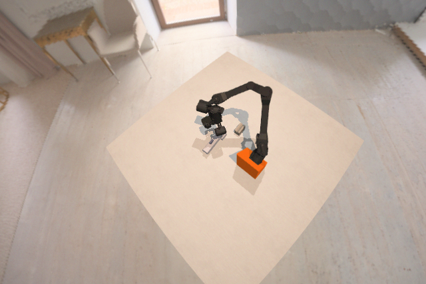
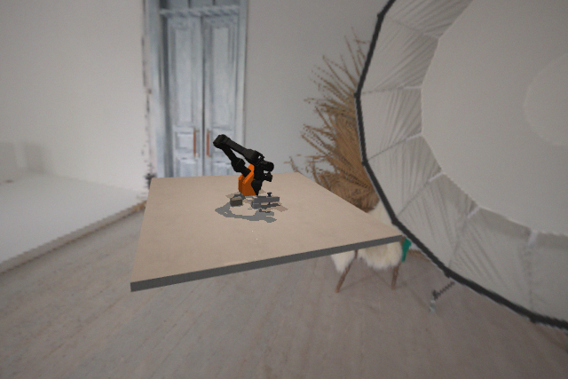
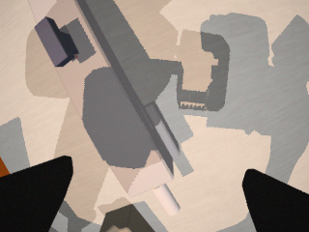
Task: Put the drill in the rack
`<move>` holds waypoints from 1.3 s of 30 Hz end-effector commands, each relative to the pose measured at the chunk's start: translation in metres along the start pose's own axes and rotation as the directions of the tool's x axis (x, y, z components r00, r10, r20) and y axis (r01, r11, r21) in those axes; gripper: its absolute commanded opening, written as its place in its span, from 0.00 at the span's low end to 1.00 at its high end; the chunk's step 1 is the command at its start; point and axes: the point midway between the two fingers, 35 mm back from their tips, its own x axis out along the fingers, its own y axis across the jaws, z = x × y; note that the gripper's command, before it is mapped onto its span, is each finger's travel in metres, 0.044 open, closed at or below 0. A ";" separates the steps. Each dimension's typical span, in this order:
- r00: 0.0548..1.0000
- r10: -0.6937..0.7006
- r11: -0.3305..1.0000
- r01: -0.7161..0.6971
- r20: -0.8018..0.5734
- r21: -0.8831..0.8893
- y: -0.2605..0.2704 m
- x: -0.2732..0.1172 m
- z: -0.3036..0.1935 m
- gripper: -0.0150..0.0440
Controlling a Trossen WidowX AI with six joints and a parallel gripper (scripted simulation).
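Observation:
The long pale housing (image 1: 207, 147) (image 2: 271, 201) (image 3: 145, 178) lies on the table. The small dark key (image 1: 211, 142) (image 2: 269, 193) (image 3: 55, 43) stands up from its top. The drill (image 3: 166, 199) shows as a short pale rod sticking out of the housing's near end in the wrist view; the rest of it is hidden. The rack (image 1: 239, 129) (image 2: 236, 201) (image 3: 125, 219) is a small grey-brown block beyond that end. My gripper (image 1: 213, 127) (image 2: 262, 184) (image 3: 160, 174) is open and empty above the drill end of the housing, its fingers wide to either side of the rod.
The arm's orange base (image 1: 245, 161) (image 2: 246, 185) stands on the table (image 1: 192, 205) (image 2: 193, 237) past the rack. A pale grey piece (image 3: 166, 134) runs along the housing's side near the drill end. The arm's shadows fall across the housing and around it.

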 end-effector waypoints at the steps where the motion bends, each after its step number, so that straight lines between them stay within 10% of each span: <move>1: 0.999 -0.020 0.849 -0.003 -0.038 -0.529 -0.019 0.027 -0.063 1.00; 39: 0.999 -0.021 0.831 -0.005 -0.041 -0.557 -0.019 0.042 -0.064 1.00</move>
